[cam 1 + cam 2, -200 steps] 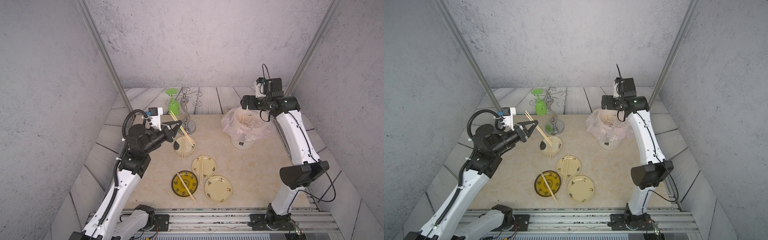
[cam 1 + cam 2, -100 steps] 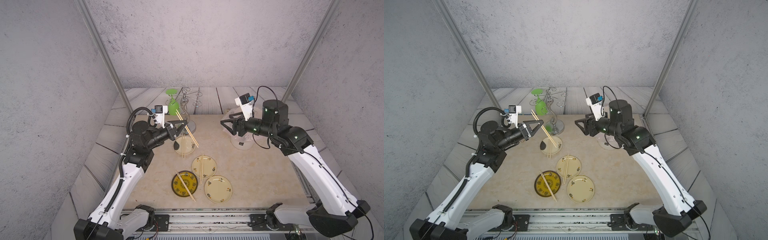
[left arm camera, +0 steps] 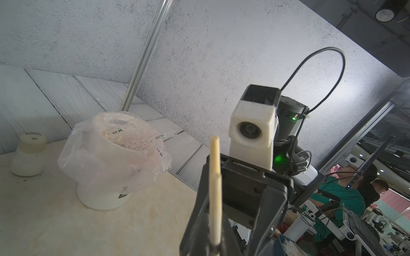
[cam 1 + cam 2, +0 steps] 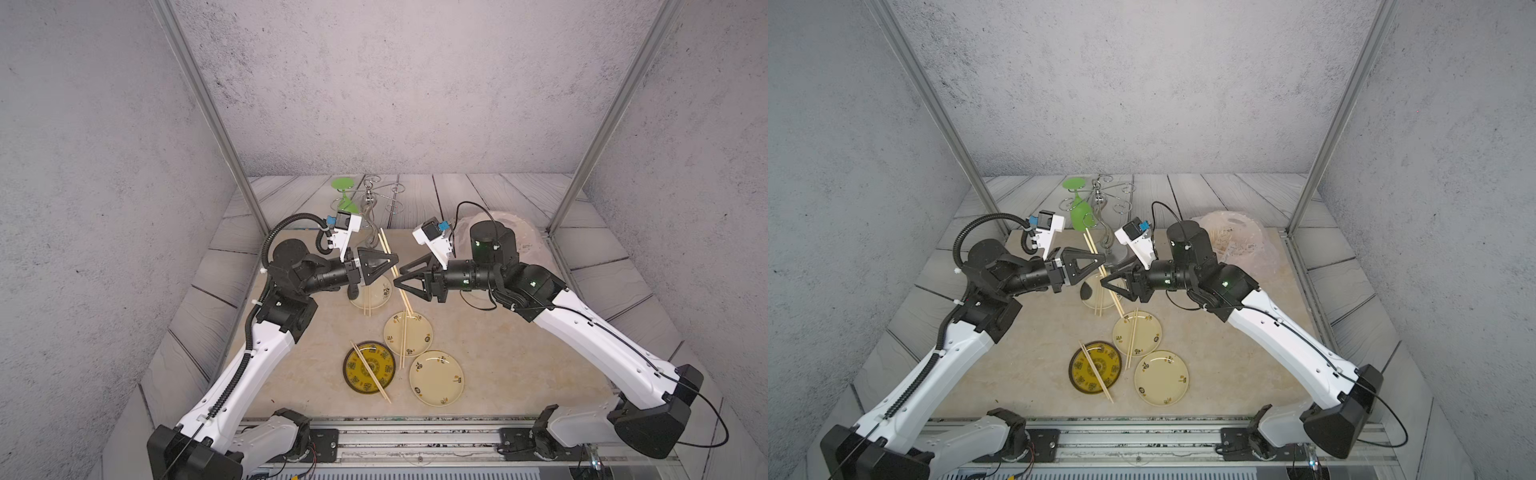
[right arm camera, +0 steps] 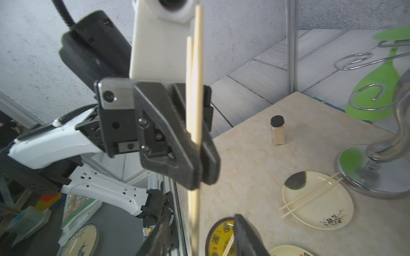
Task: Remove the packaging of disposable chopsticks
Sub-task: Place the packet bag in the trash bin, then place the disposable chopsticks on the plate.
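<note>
Three plates each with disposable chopsticks; packaging in bin.

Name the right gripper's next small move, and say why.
Probably close the right gripper on the chopsticks: the left gripper clamps them in the air, and their lower stretch passes between the right's parted jaws. Whether a sleeve covers them I cannot tell.

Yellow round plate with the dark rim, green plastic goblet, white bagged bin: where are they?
Yellow round plate with the dark rim (image 4: 356,376): a top view, bare yellow face.
Green plastic goblet (image 4: 1077,216): a top view, upside-down bowl.
White bin lined with a pinkish bag (image 3: 97,197): left wrist view, white lower wall.
</note>
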Motion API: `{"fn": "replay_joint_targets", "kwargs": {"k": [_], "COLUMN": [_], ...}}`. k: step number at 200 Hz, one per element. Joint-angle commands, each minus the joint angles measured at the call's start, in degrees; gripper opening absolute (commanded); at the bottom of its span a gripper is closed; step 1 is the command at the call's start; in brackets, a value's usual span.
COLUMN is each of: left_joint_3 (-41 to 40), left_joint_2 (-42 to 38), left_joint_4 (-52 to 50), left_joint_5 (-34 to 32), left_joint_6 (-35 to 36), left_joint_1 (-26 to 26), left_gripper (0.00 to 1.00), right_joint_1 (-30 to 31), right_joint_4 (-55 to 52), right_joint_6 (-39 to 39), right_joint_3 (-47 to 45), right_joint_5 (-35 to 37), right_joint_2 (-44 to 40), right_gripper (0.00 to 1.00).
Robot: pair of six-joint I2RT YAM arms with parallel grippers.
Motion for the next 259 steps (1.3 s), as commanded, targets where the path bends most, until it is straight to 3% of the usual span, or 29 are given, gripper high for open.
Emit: {"fn": "replay_joint_targets", "kwargs": {"k": [1, 42, 72, 103, 126, 139, 148, 201, 233, 259], "left_joint_3": [1.31, 1.15, 0.99, 0.82, 0.98, 0.91, 1.00, 1.69, 1.61, 1.34], "left_joint_2": [-1.00, -1.41, -1.80, -3.41, -4.98, -5.59, -6.03, -10.00, -10.21, -9.68], "left_joint_4": [1.24, 2.15, 1.88, -0.22, -4.03, -4.98, -5.61, -17.94, -18.65, -18.11], "left_joint_5": [1.32, 1.31, 0.84, -2.17, -5.60, -7.27, -8.17, -18.88, -19.23, -18.97], "left_joint_6": [0.77, -0.06, 0.28, 2.78, 5.42, 5.82, 6.02, 16.65, 18.00, 17.67], "left_joint_1": [-0.28, -0.43, -0.49, -0.41, -0.06, 0.38, 0.86, 1.54, 1.54, 1.54], "left_gripper": [0.00, 0.00, 0.00, 0.00, 0.50, 0.64, 0.68, 0.69, 0.68, 0.67], "right_joint_1": [0.44, 1.08, 1.17, 1.16, 1.17, 1.17, 1.17, 1.17, 1.17, 1.20], "right_joint_4": [4.04, 4.84, 5.66, 7.85, 8.76, 10.29, 10.51, -3.54, -6.45, -4.76], "right_joint_6": [2.40, 3.82, 4.86, 8.51, 12.83, 16.10, 18.02, 24.34, 30.89, 34.70], "right_joint_3": [-1.28, -1.99, -2.32, -5.65, -10.38, -14.00, -16.52, -34.41, -46.24, -52.40], "right_joint_5": [-3.23, -2.63, -2.24, -1.79, -1.84, -2.74, -2.60, 6.45, 10.23, 10.51], "right_joint_2": [1.06, 2.14, 2.25, 0.27, -2.59, -4.61, -6.52, -20.44, -27.87, -28.84], "right_gripper": [0.35, 0.30, 0.00, 0.00, 0.00, 0.00, 0.00, 0.00, 0.00, 0.00]}}
